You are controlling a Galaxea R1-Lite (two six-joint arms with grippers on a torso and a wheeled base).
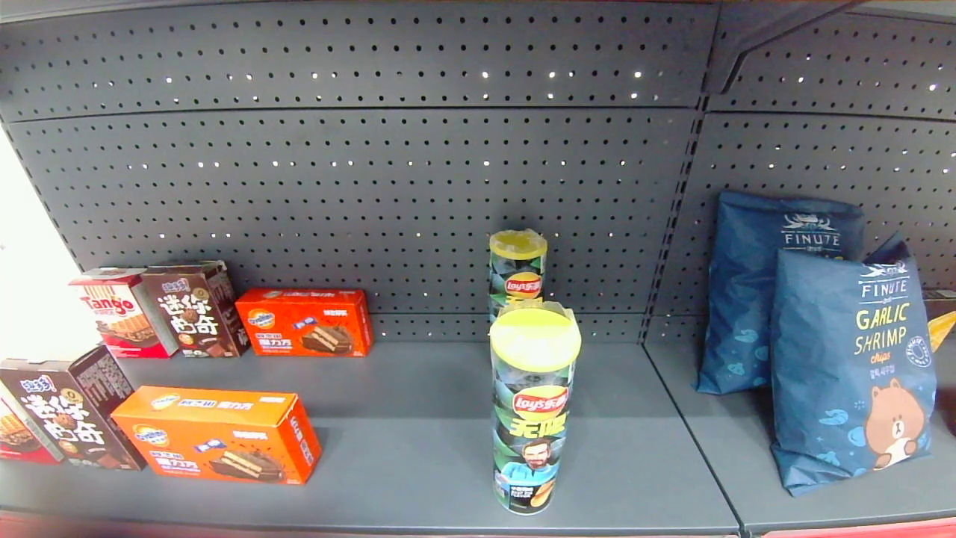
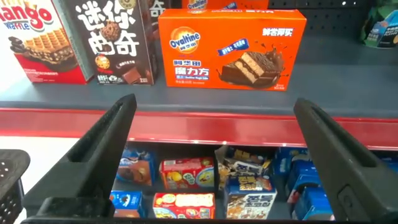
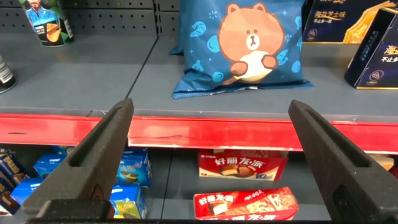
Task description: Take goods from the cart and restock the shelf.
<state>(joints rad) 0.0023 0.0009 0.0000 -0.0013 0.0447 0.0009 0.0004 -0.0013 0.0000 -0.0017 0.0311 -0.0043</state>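
"Where are we now?"

"We face the shelf. Our left end effector is spread wide and holds nothing. It sits just before the red shelf edge, facing the orange box. Our right end effector is wide and bare too, facing the bear bag."

"Where are the goods?"

"Boxes at nine o'clock, the front chip can in the middle, blue bags at three o'clock."

"How do we do this well?"

"We think we fetch from the cart first. We grab one thing firmly, then stand it on the shelf at nine o'clock from the can, without bumping it."
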